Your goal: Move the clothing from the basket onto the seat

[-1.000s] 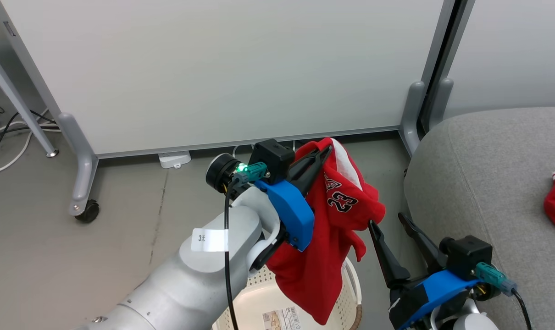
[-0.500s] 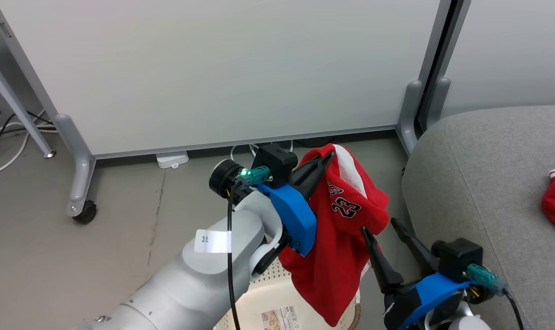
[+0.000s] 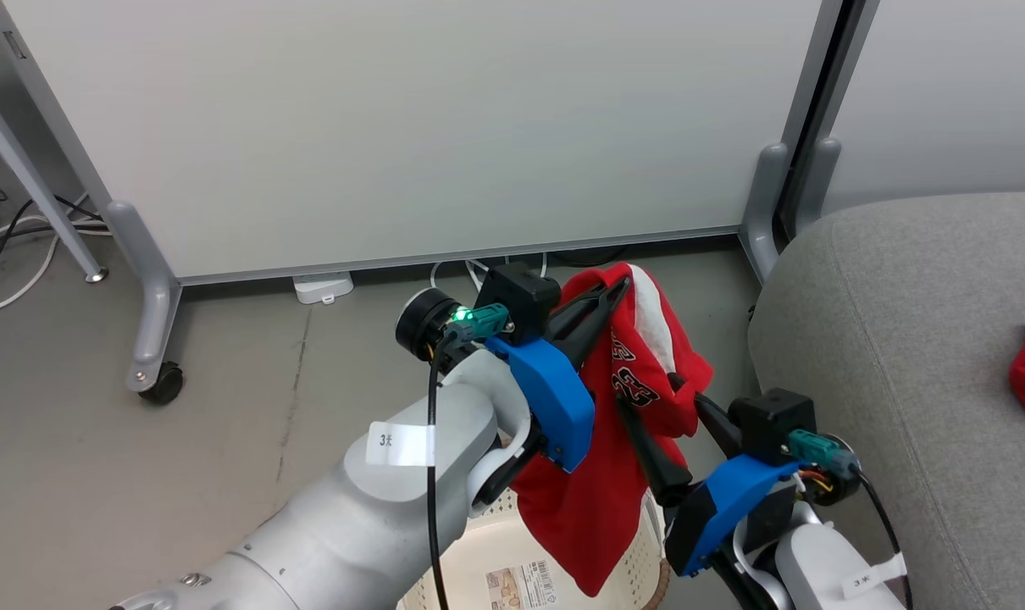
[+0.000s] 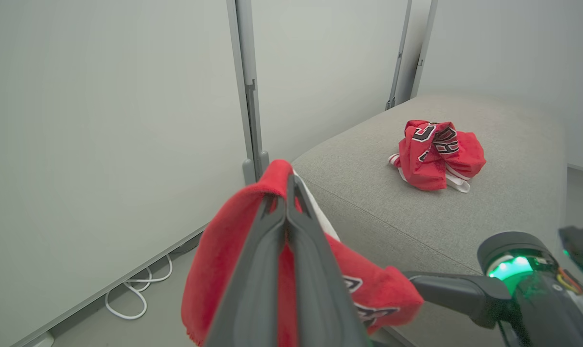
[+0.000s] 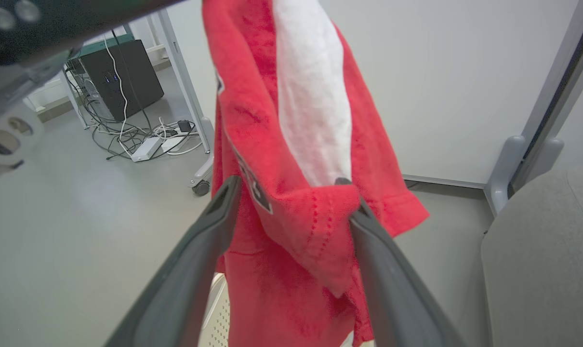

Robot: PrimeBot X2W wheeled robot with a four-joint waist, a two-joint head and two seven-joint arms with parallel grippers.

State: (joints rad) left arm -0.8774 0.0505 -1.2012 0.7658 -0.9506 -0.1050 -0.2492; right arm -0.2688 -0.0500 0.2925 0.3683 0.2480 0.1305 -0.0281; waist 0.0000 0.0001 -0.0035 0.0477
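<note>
Pinching the top of the garment [image 3: 601, 500] at frame centre, the left gripper [image 3: 621, 286] is clamped tight; the right gripper [image 5: 287, 182], spread wide, straddles a hanging fold. It dangles above the basket [image 3: 466, 563], bottom centre; seat [image 3: 902, 339] at right. Seemingly light, limp: grasp bunched folds

Head view. A pale partition panel [image 3: 411, 127] spans the upper frame, edged in grey metal and standing on curved grey feet; the foot at left centre ends in a black castor [image 3: 161, 385]. A second panel [image 3: 953, 93] adjoins it at upper right. The grey floor [image 3: 224, 440] carries a white box [image 3: 322, 290] under the panel's lower edge and white cables [image 3: 13, 254] at the left edge. The grey seat [image 3: 902, 296] occupies the right. Right wrist view, upper left: a dark cabinet [image 5: 123, 77] and tangled wires [image 5: 142, 137] on the floor. Lighting is even and soft.
</note>
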